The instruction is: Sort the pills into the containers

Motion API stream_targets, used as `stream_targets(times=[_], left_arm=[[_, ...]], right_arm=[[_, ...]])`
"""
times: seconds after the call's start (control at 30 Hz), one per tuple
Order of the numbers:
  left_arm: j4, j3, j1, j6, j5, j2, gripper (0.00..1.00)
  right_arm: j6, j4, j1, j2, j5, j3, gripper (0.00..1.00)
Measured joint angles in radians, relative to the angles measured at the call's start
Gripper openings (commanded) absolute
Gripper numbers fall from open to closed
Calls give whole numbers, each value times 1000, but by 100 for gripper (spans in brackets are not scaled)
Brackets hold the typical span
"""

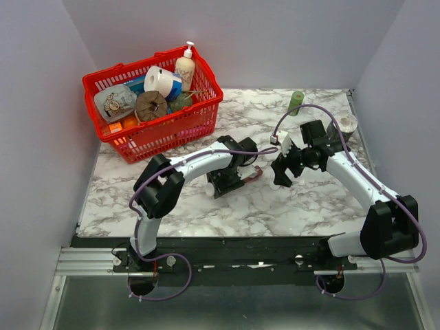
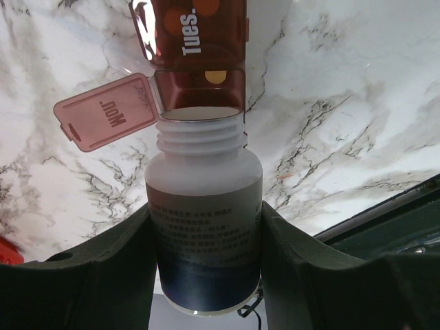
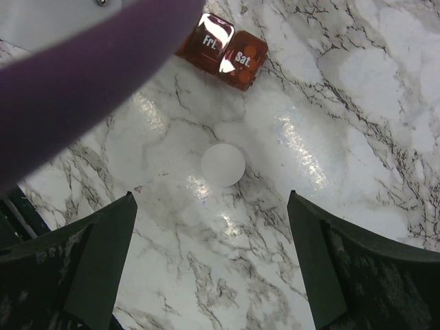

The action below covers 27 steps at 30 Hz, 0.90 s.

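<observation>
The white-and-grey marbled worktop (image 1: 309, 206) carried a narrow dark red-brown translucent plastic pill strip (image 1: 251, 175) near its middle, slightly toward the right edge. The strip lay flat, its compartments marked by day.

The left gripper (image 2: 204, 213) was closed on a white plastic screw-neck bottle (image 2: 204, 206), gripping it by the body. The bottle was uncapped, with its open mouth just at the "Mon" compartment. Contact between mouth and strip could not be determined. The hinged "Mon" lid (image 2: 106, 113) stood flipped open to one side. Round orange pills (image 2: 216, 77) showed through the next compartment, marked "Tues".

The right gripper (image 3: 211, 206) hung above the worktop with its fingers spread wide and nothing between them. A small white round disc (image 3: 223, 165) lay flat on the marble below it, near the "Fri" and "Sat" end of the strip but apart from it.

Other items noted — a red mesh plastic basket (image 1: 168, 127) full of mixed goods at the far left corner, and a slim green cylindrical bottle (image 1: 296, 102) upright by the far edge, toward the right corner.
</observation>
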Motion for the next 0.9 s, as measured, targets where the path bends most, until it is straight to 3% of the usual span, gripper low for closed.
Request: stream_targets(times=[0.9], left_arm=[[-39, 54, 0, -19, 5, 32, 0]], right_arm=[[0, 0, 0, 0, 0, 0, 100]])
